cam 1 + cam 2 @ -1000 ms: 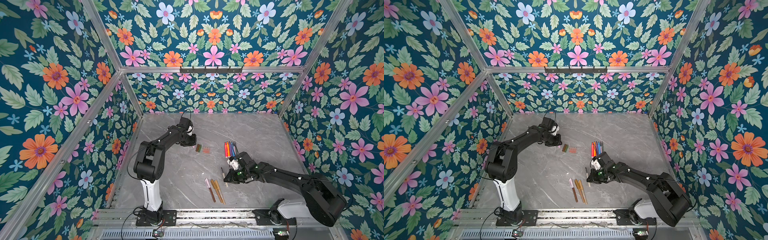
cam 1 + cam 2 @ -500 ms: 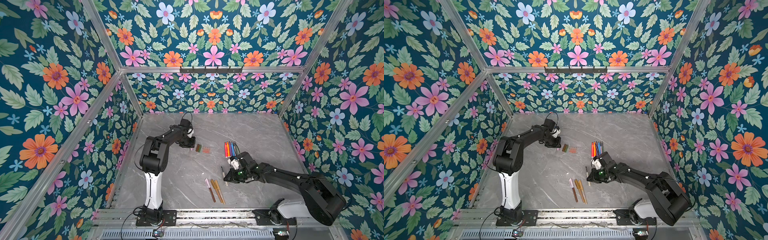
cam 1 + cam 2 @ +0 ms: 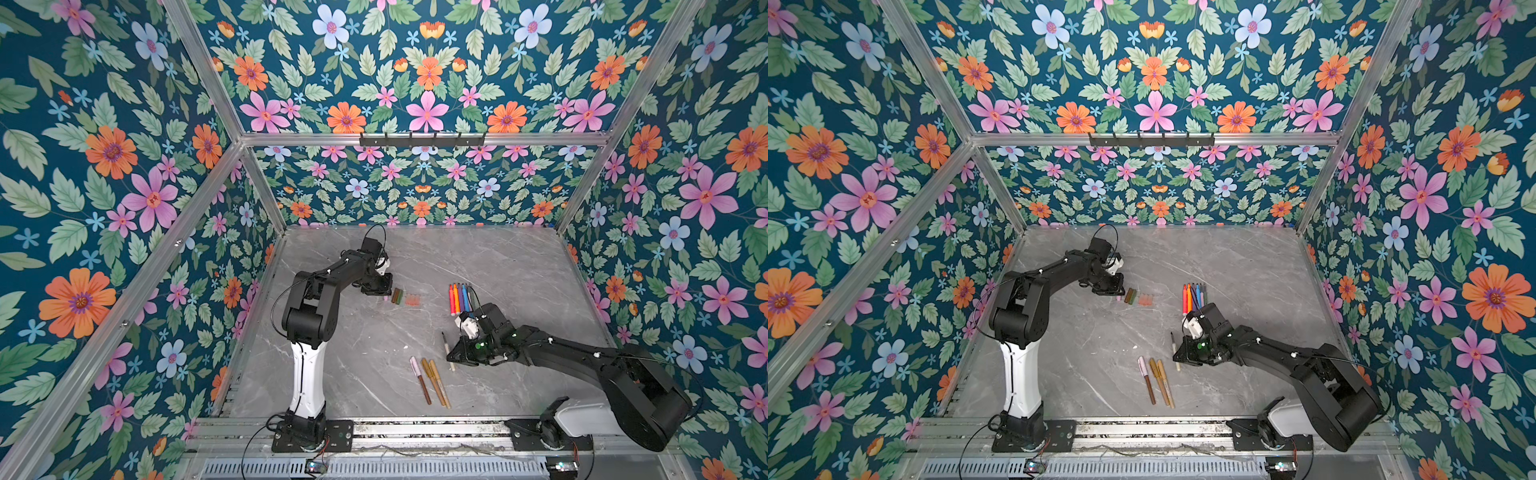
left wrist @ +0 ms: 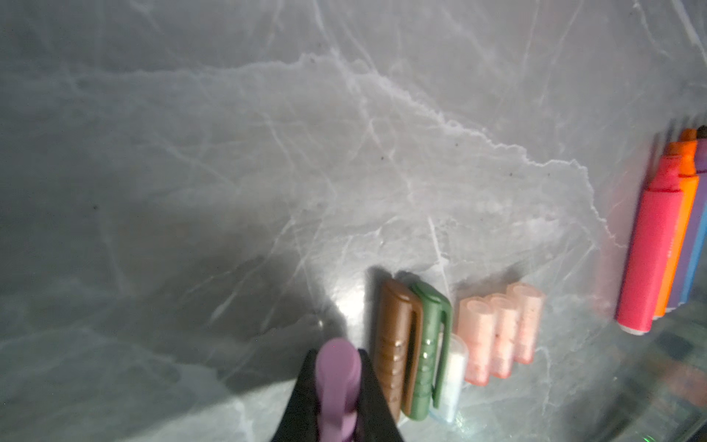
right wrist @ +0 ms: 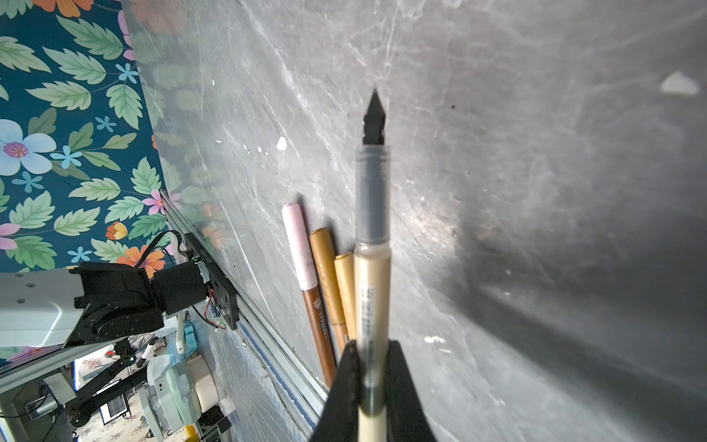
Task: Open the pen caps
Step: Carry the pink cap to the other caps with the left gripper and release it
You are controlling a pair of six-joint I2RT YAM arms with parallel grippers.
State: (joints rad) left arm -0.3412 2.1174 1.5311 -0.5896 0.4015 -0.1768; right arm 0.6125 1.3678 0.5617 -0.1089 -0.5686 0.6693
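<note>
My left gripper (image 4: pixel 336 361) is shut on a purple pen cap (image 4: pixel 338 367), low over the table beside a row of loose pen caps: brown (image 4: pixel 396 344), green (image 4: pixel 430 344), clear (image 4: pixel 451 379) and three peach ones (image 4: pixel 497 333). In both top views that row (image 3: pixel 405 297) (image 3: pixel 1138 297) lies right of the left gripper (image 3: pixel 384 291). My right gripper (image 5: pixel 373 350) is shut on a beige pen (image 5: pixel 373 229) whose black tip is bare. In a top view this pen (image 3: pixel 446 351) points away from the front edge, in the right gripper (image 3: pixel 454 358).
Several uncapped pens, red, orange, purple and blue (image 3: pixel 459 297) (image 4: pixel 650 252), lie side by side behind the right gripper. Three pens, one pink-capped and two gold (image 3: pixel 430 380) (image 5: pixel 325 275), lie near the front rail (image 3: pixel 415 428). Flowered walls enclose the grey marble table (image 3: pixel 519 274).
The left arm's upper part has straightened up and its gripper has shifted slightly toward the row of caps, still holding the purple cap. The right arm has barely moved.
</note>
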